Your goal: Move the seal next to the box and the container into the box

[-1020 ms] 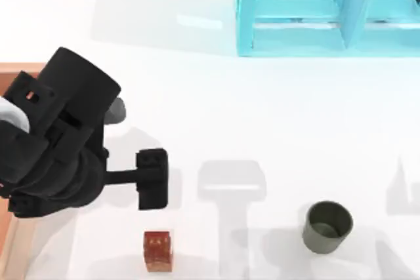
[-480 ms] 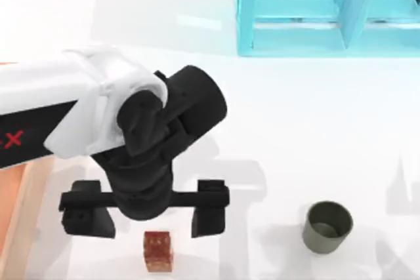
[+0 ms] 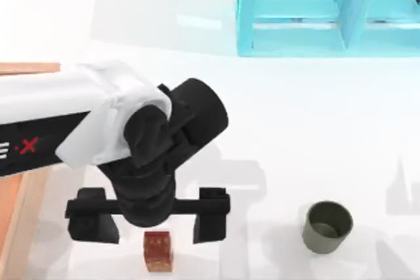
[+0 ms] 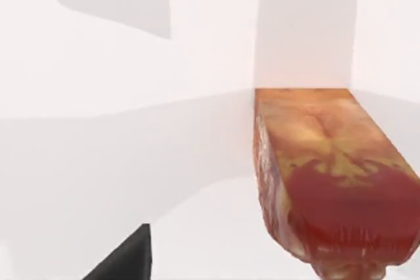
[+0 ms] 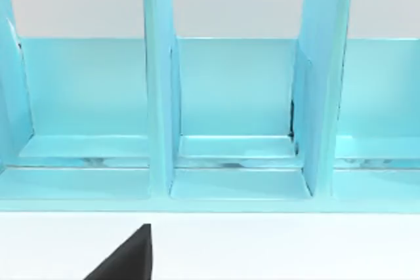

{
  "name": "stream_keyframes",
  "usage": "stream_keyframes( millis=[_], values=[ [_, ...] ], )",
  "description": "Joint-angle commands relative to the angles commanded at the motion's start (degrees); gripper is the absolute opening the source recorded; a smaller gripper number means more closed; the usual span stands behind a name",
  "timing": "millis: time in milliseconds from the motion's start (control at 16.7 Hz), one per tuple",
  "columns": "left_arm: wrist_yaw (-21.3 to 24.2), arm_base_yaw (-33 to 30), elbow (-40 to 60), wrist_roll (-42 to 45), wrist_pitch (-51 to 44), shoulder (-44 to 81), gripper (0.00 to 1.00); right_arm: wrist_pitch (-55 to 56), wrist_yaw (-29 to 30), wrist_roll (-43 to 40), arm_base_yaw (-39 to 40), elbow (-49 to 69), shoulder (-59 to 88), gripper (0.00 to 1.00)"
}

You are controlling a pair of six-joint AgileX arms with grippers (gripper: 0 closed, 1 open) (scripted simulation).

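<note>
The seal, a small reddish-brown speckled block, lies near the table's front edge. My left gripper hovers just behind it, open wide, with one black finger on each side and the block apart from both. The left wrist view has the seal close up on the white table, with one dark fingertip at the edge. The container, a dark olive cup, stands upright to the right. The box, a light-brown wooden tray, sits at the left edge, mostly hidden under my left arm.
A turquoise shelf unit stands at the back right, and the right wrist view faces its compartments with a dark fingertip at the frame's edge. Bare white table lies between the seal and the cup.
My left arm swung right from over the box and turned its open gripper to straddle the spot behind the seal, then edged slightly nearer to it. Seal and cup have not moved.
</note>
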Motion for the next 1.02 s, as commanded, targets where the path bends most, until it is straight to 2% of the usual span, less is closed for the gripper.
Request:
stream_keyframes(
  millis=[300, 660, 1020],
  values=[
    [0.01, 0.02, -7.15, 0.06, 12.7, 4.84, 1.0, 0.0, 0.0, 0.0, 0.0, 0.0, 0.0, 1.0],
    [0.01, 0.01, -8.63, 0.07, 14.74, 5.86, 1.0, 0.0, 0.0, 0.0, 0.0, 0.0, 0.0, 1.0],
    [0.01, 0.01, -8.63, 0.07, 14.74, 5.86, 0.55, 0.0, 0.0, 0.0, 0.0, 0.0, 0.0, 1.0]
  ],
)
